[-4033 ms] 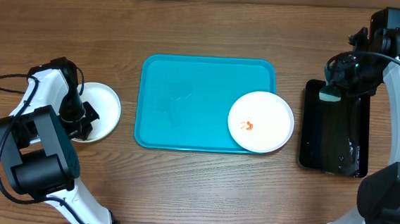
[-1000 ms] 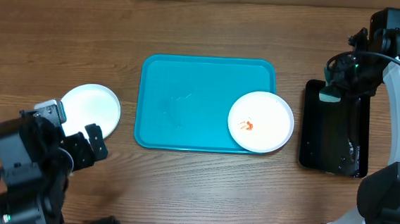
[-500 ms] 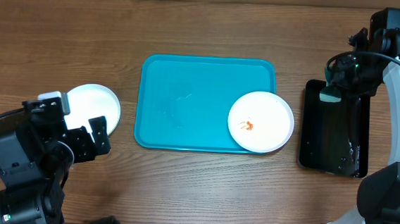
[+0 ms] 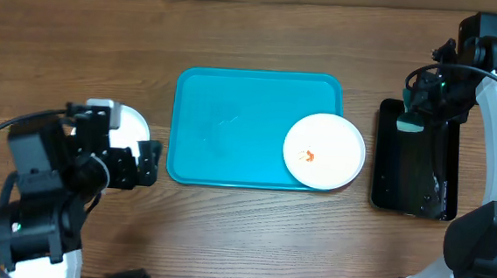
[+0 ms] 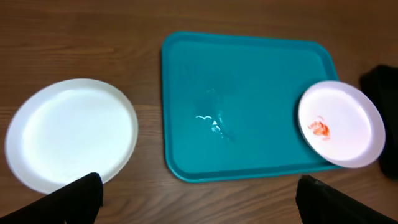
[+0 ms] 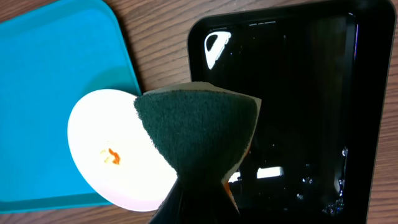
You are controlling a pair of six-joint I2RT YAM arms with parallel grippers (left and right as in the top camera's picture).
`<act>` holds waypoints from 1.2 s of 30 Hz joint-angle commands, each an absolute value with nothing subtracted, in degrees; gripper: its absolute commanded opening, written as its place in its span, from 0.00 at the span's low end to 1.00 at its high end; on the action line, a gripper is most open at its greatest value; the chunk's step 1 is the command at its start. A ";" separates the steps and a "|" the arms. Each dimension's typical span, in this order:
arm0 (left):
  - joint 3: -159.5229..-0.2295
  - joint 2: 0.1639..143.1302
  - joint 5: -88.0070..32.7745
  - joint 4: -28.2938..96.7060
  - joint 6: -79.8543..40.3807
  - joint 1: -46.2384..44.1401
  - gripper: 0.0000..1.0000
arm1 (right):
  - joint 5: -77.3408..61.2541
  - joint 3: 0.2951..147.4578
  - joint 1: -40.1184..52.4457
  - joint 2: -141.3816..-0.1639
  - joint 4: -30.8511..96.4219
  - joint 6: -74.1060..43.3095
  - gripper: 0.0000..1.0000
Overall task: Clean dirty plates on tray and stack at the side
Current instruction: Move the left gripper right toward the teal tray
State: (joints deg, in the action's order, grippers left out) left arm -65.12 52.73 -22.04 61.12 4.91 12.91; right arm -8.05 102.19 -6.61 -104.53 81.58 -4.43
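Two round plates [image 4: 324, 151], one smeared on turquoise tray [image 4: 233, 112], left end effector [image 4: 132, 168] wide, right end effector [image 6: 196, 200] pinching sponge [image 6: 196, 124]

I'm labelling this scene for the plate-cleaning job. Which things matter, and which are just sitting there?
Job: turquoise tray; smeared plate on it; clean plate left of the tray; green sponge.
Just there: black tray; wooden table.
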 commanded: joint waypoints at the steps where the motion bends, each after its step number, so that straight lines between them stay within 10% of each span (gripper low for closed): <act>1: -64.66 54.15 -20.23 61.01 6.44 9.19 1.00 | -7.53 101.95 -6.50 -104.16 81.60 -4.27 0.04; 36: -64.66 62.24 -22.55 60.07 1.06 4.08 1.00 | -0.95 101.95 -0.49 -104.16 84.95 -10.57 0.04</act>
State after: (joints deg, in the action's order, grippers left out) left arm -65.08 62.15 -21.32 60.34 1.98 4.47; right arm -4.80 102.19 0.71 -104.53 85.67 -7.90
